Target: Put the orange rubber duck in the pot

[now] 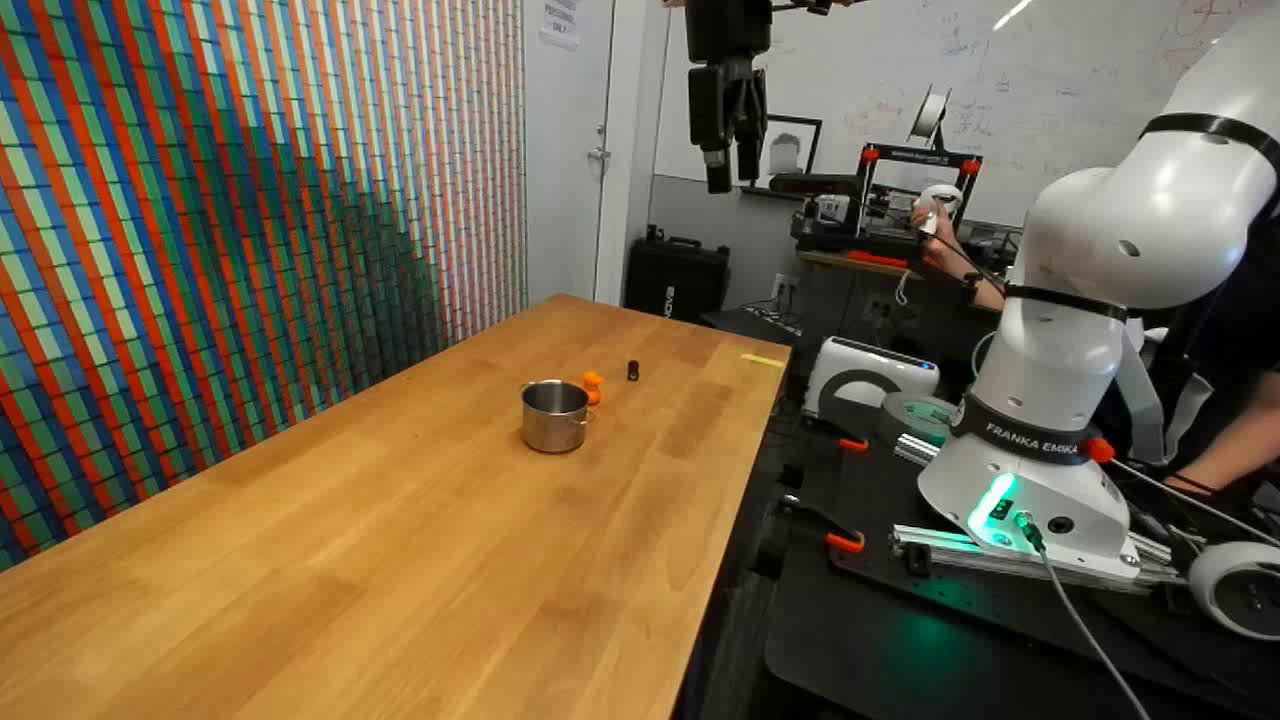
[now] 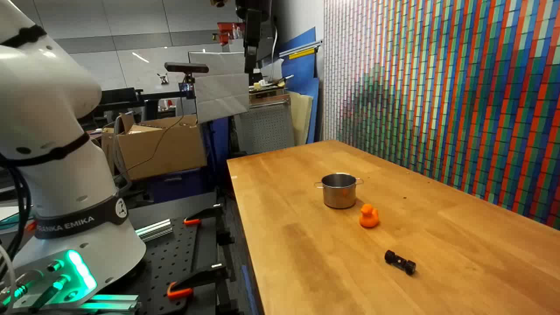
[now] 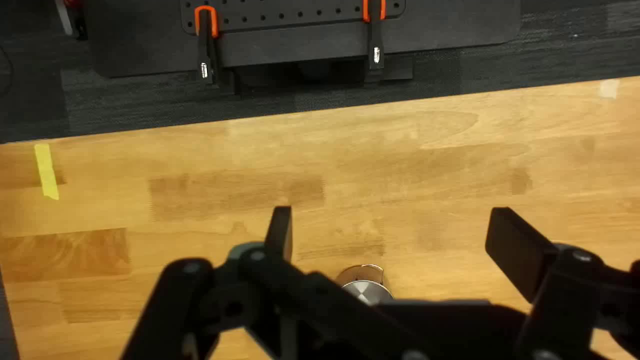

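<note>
On the wooden table (image 2: 297, 245), the orange rubber duck (image 2: 369, 216) stands upright just beside the pot (image 2: 339, 192), outside it; in an exterior view you can see a narrow gap of wood between them. The pot is upright too, its mouth facing up and a thin wire handle on each side. Beyond the duck, away from the pot, you have a small black dumbbell-shaped piece (image 2: 400, 262) lying on the wood. Your gripper (image 1: 733, 182) hangs in the air well above the table, and in the wrist view you see its two fingers (image 3: 522, 255) spread wide. Low in that view part of the pot shows, the rest of it hidden behind the gripper. You also have a strip of yellow tape (image 3: 46, 172) near the table's edge and two black clamps (image 3: 205, 50) with orange ends on the dark stand (image 3: 295, 47). A wall of coloured tiles (image 2: 437, 87) runs along one side of the table, and the base of your white arm (image 1: 1050, 340) glows green.
</note>
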Motion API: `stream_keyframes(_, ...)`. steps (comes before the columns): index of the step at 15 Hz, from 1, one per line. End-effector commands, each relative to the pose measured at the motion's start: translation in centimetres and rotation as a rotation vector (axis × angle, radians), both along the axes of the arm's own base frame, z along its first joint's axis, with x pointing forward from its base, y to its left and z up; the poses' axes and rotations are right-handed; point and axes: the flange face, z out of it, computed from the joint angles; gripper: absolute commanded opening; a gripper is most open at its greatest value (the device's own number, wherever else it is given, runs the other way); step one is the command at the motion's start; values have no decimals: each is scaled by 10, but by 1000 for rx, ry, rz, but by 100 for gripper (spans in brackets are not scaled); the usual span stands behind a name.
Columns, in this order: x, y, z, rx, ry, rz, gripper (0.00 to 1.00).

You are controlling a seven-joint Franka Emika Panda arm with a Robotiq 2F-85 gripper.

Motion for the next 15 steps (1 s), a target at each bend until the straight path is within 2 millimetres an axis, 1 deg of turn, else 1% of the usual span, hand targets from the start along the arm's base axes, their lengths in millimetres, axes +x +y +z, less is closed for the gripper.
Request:
stream_keyframes(1, 0, 0, 1, 0, -1, 0, 100)
stream_keyframes(5, 0, 0, 3, 1, -6, 1, 100)
stream_keyframes(6, -4, 10, -6, -12, 7, 40, 100)
stream_keyframes(7, -1, 17, -14, -41, -13, 58, 100)
stream_keyframes(8, 6, 20, -20, -46, -10, 67, 100)
stream_keyframes(10, 35, 21, -32, -80, -48, 93, 100)
stream_keyframes(11, 55, 17, -41, -103, -72, 100, 100)
stream_keyframes(13, 88, 4, -56, -160, -116, 118, 100)
stream_keyframes(15, 122, -15, -74, -215, -157, 116, 100)
